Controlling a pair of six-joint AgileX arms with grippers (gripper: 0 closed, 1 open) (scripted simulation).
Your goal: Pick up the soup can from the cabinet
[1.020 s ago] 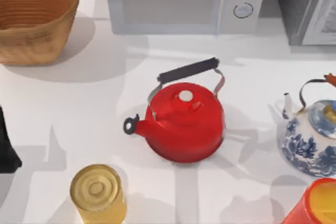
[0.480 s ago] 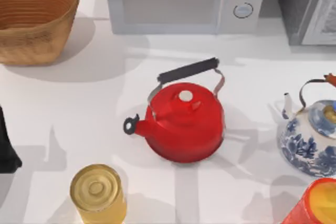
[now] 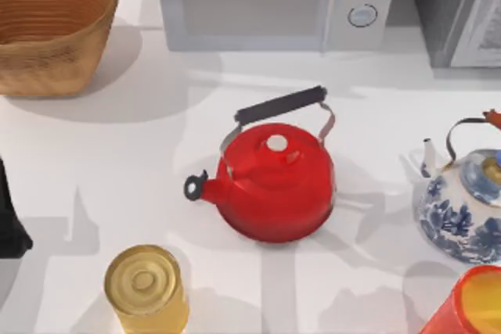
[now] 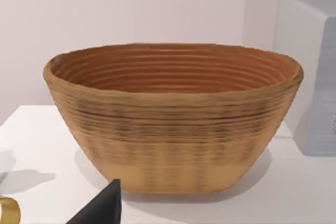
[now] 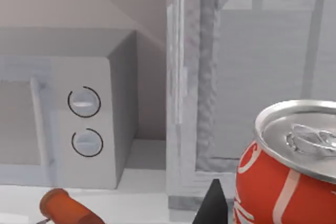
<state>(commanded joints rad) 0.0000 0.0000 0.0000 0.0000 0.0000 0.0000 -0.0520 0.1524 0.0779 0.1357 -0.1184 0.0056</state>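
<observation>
The soup can (image 5: 286, 174) is red with white markings and a silver pull-tab lid. It stands close in the right wrist view, in front of the grey cabinet (image 5: 252, 77), not inside it. From above, the can (image 3: 470, 303) is out of view. A dark part of my right gripper (image 5: 212, 205) shows just beside the can; whether it touches is unclear. My left gripper (image 3: 9, 224) is parked at the table's left edge and faces the wicker basket (image 4: 173, 119).
A red kettle (image 3: 274, 181) sits mid-table, with a blue-and-white teapot (image 3: 462, 213) to its right. A gold-lidded can (image 3: 146, 287) stands at the front left. The microwave (image 3: 274, 1) and the cabinet (image 3: 462, 9) line the back; the basket (image 3: 51, 25) is back left.
Only a faint shadow on the table at the front right has shifted. The gold-lidded can, kettle, teapot and left arm have not moved.
</observation>
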